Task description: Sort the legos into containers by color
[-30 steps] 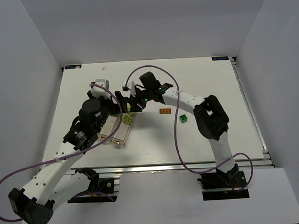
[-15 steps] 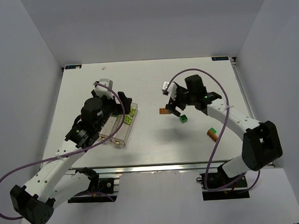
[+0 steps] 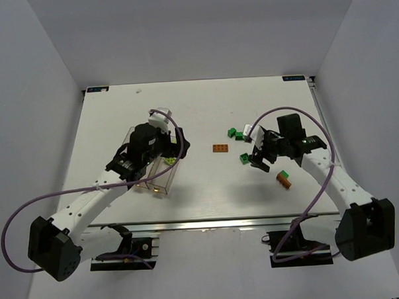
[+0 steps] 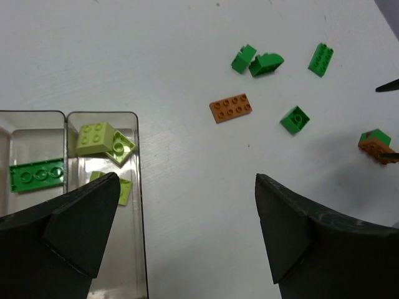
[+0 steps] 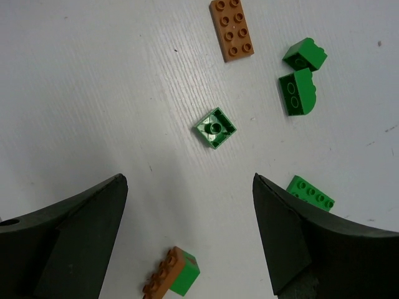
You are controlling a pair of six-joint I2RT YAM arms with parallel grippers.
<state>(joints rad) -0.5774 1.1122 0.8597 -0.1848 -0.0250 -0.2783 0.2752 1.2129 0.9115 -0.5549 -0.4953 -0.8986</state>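
From above, the left claw hangs at the edge of the row of clear bins. The right claw hovers just beside a small green brick on the table. An orange brick lies between the two arms, and an orange-and-green piece lies near the right arm.

The left wrist camera shows its jaws spread wide with nothing between them. Below, lime bricks sit in one compartment and a flat green brick in the one beside it. The other bricks lie loose on the table, well apart from the bins.

The right wrist camera shows jaws likewise spread and empty. The small green brick lies ahead of them, between the two fingers' lines and touching neither. It seems to lie hollow side up, though that is hard to be sure of. Other green bricks lie near it.

These bricks look light, rigid and smooth, so a nudge from one finger would likely skid or flip them. The best hold is probably across two opposite flat sides, with the jaws squared to them and low against the table.
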